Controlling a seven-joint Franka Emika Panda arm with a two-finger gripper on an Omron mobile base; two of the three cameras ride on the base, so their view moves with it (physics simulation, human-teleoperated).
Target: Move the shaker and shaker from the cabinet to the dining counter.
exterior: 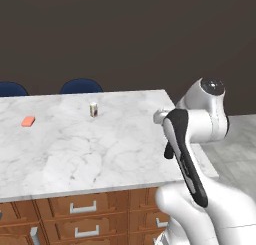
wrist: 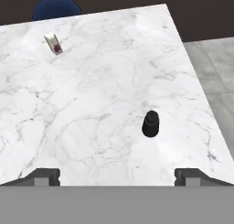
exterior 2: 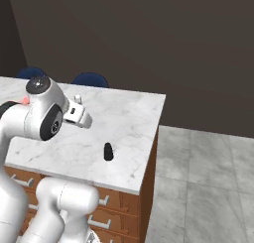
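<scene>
the arm rises folded in front of the dining counter (exterior: 75,149), its elbow joint high and the forearm angled down and forward over the marble near the counter's right end. the hand looks down along the gripper (wrist: 117,176) at the slab, and the two finger tips (wrist: 45,176) stand spread wide at the bottom of the hand view with nothing between them. a black shaker (wrist: 150,124) stands upright on the marble just ahead of the gripper, apart from both tips; in the right base view it sits near the counter's front right corner, below the wrist. farther back on the slab a small cream box (exterior: 93,109) stands alone, and a flat orange piece (exterior: 28,121) lies well to its left. dark blue chairs (exterior: 81,86) show behind the far edge.
</scene>
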